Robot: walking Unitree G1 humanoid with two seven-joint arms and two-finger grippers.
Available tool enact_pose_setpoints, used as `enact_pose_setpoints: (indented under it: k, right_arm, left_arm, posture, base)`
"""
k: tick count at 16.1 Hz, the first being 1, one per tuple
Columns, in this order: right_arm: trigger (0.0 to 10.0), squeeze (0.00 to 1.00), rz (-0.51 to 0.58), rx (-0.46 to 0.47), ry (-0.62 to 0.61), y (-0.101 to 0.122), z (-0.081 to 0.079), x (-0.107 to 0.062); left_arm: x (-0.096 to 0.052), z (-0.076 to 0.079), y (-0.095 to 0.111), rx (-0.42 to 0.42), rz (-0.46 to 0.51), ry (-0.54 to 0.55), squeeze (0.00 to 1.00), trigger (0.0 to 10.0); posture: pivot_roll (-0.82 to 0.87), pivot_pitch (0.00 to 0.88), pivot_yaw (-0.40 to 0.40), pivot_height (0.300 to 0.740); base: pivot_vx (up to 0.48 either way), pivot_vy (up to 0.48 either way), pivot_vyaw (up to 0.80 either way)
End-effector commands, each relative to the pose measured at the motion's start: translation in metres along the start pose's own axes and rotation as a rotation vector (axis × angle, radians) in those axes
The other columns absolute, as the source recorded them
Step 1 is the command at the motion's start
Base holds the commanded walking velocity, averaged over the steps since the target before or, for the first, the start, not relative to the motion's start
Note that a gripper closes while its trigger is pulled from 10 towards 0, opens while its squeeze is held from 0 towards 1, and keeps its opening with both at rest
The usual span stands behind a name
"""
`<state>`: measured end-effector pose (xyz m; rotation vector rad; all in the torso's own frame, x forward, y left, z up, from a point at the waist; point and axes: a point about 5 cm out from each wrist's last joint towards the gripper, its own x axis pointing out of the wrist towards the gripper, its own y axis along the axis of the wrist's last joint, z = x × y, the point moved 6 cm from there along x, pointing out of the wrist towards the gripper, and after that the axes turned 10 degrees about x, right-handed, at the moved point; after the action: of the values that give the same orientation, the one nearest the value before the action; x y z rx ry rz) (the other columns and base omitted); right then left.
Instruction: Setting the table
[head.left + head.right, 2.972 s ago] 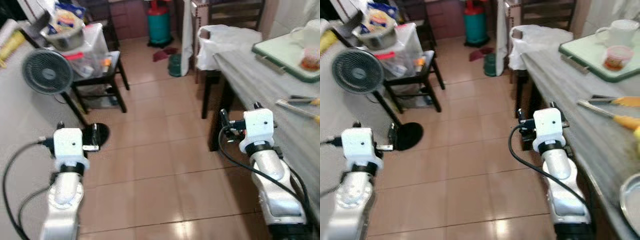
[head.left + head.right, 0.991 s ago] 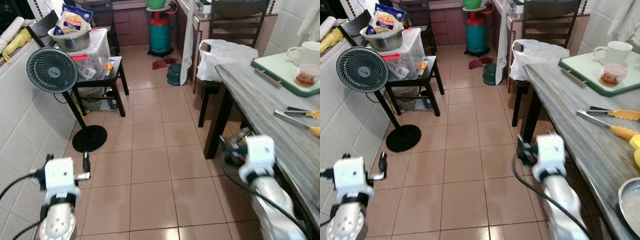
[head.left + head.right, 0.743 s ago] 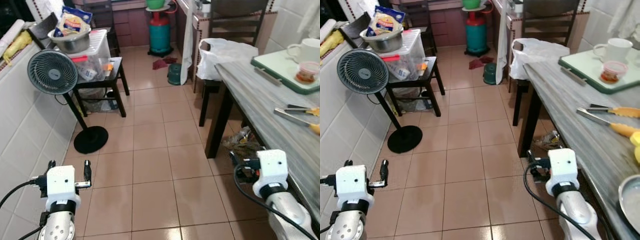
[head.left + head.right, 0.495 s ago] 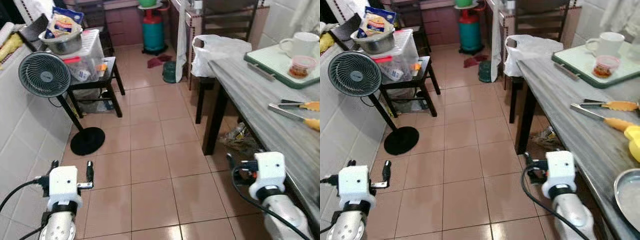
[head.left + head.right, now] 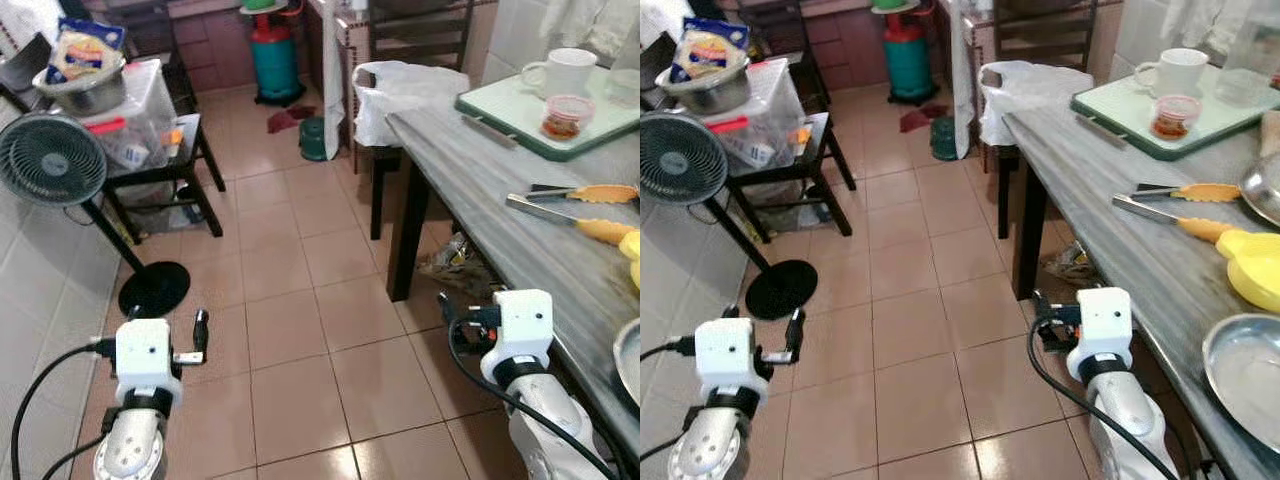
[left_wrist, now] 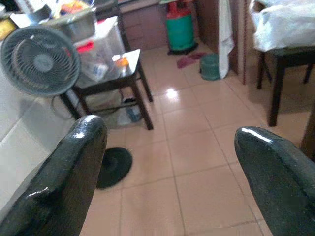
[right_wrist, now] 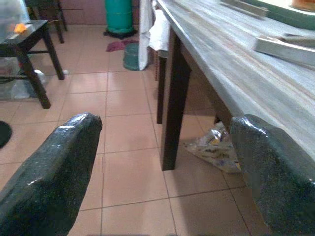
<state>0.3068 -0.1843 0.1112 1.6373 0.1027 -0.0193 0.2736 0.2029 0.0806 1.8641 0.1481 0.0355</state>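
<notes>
Right hand [image 7: 162, 162] spread beside table [image 7: 236, 64].

A grey wood-grain table [image 5: 1110, 200] with dark legs is seen along the right. On it are set a green-rimmed tray [image 5: 1120, 113], two yellow-handled utensils [image 5: 1185, 191], a yellow dish [image 5: 1252, 266] and a metal plate [image 5: 1248, 375]. A tiled floor [image 5: 300, 300] carries a standing fan's round base [image 5: 154, 289] and a low black stand [image 5: 165, 175].

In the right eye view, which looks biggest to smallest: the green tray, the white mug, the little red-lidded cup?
1. Green tray, clearly the largest.
2. White mug.
3. Red-lidded cup, the smallest; it stands nearer the camera than the mug.
</notes>
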Motion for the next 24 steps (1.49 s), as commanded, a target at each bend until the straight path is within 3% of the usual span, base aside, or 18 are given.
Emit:
enact_pose_setpoints:
  k: [1,5,16,24]
  right_arm:
    - [10.0,0.00,0.002,0.004,0.010,0.002,-0.005,0.001]
    - [10.0,0.00,0.002,0.000,0.016,0.003,-0.005,0.005]
    - [10.0,0.00,0.012,0.024,-0.008,0.002,-0.008,0.007]
    - [10.0,0.00,0.018,0.022,-0.006,0.003,-0.009,0.010]
  left_arm:
    - [-0.002,-0.008,-0.006,0.013,-0.024,0.021,0.00,10.0]
    - [-0.009,-0.011,-0.016,0.001,-0.068,0.020,0.00,10.0]
    - [0.003,-0.011,-0.011,0.011,-0.054,0.010,0.00,10.0]
    - [0.005,-0.010,-0.010,0.010,-0.060,0.012,0.00,10.0]
  posture:
    - [-0.27,0.077,0.108,0.740]
    - [-0.26,0.085,0.112,0.740]
    - [-0.27,0.081,0.137,0.740]
    - [-0.27,0.079,0.136,0.740]
  base:
    - [0.000,0.000,0.00]
    - [0.000,0.000,0.00]
    - [0.000,0.000,-0.18]
    - [0.000,0.327,0.00]
